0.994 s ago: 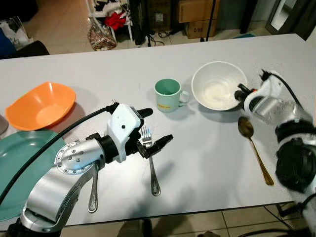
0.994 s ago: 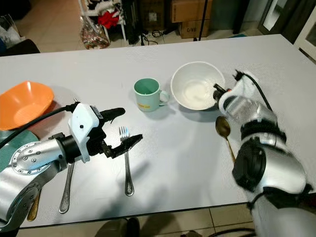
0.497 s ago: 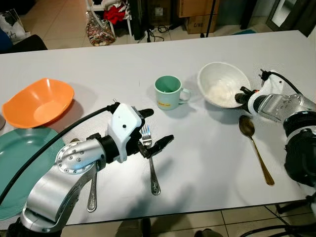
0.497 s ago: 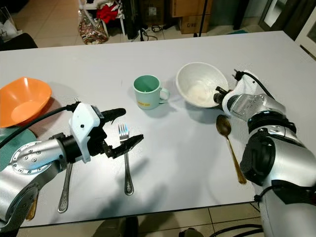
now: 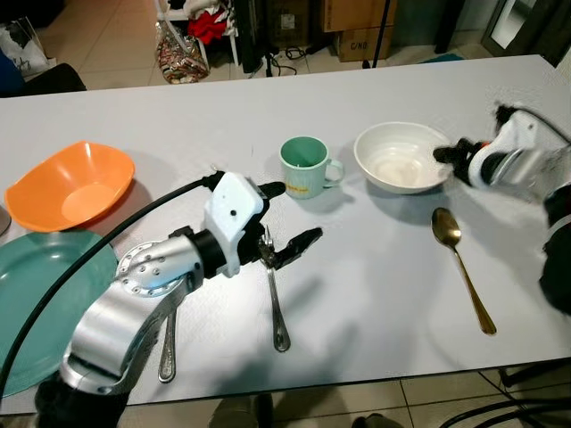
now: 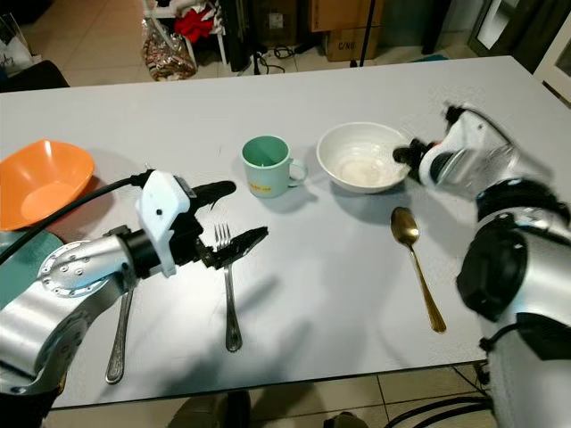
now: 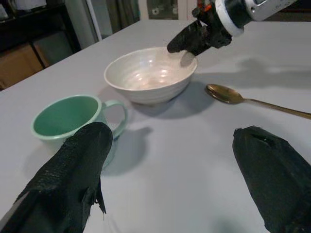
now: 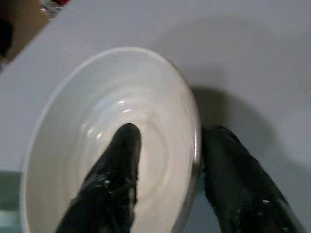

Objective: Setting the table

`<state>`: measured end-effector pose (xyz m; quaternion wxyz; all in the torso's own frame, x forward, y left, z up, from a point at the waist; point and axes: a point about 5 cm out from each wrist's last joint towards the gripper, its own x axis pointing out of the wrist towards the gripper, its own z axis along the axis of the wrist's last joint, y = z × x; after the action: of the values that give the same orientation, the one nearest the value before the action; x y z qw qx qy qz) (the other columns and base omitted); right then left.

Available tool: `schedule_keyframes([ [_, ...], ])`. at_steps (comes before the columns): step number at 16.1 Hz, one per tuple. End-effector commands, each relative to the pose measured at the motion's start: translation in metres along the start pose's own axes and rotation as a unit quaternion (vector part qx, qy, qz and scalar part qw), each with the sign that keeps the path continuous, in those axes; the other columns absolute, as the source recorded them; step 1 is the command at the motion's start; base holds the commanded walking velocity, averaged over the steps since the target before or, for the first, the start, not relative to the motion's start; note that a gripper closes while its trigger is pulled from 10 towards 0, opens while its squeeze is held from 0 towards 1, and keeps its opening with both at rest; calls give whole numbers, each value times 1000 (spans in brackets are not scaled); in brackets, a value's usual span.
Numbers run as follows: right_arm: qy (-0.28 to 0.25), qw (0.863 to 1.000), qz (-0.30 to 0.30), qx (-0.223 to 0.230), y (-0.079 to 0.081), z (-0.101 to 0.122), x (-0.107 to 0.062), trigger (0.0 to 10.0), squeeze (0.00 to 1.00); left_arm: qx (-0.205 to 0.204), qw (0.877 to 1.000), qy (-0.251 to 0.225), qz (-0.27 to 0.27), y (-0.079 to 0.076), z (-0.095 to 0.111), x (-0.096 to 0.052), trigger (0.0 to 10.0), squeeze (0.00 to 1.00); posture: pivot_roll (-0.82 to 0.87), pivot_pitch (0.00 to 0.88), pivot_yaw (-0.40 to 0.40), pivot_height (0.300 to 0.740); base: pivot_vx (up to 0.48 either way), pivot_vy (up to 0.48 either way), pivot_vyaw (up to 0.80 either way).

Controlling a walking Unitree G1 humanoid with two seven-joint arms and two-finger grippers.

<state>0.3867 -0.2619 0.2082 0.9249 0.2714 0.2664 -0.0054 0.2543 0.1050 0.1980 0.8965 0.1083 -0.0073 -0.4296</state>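
At the white bowl's (image 5: 401, 168) rim, right tool (image 8: 165, 145) astride the wall (not clamped); left tool (image 5: 287, 219) wide above the fork (image 5: 275, 294).

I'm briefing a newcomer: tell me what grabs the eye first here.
The right gripper straddles the white bowl's rim, one finger inside and one outside. The left gripper hovers open above the fork, near the green mug.
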Motion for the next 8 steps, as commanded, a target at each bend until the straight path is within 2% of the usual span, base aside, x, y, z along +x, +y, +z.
schedule_keyframes([
  [1, 1, 1000, 20, -3, 3, 7, -5, 10000, 1000, 3, 1000, -1, 6, 0, -1, 1, 10000, 0, 58, 53, 68, 740, 0, 0, 0],
  [3, 16, 999, 26, -37, -2, 8, -12, 10000, 1000, -4, 1000, -9, 21, 2, -3, -1, 10000, 0, 49, 42, 66, 740, 0, 0, 0],
  [6, -17, 990, 59, -123, 1, -10, -32, 10000, 1000, -1, 999, -9, 42, 3, -6, -5, 10000, 0, 37, 35, 71, 740, 0, 0, 0],
  [7, -83, 979, 62, -178, 5, -25, -48, 10000, 1000, -9, 997, -14, 75, 6, -7, -10, 10000, 0, 31, 31, 71, 740, 0, 0, 0],
  [8, -106, 973, 61, -196, 7, -31, -55, 10000, 1000, -13, 996, -16, 89, 7, -7, -11, 10000, 0, 31, 31, 71, 740, 0, 0, 0],
])
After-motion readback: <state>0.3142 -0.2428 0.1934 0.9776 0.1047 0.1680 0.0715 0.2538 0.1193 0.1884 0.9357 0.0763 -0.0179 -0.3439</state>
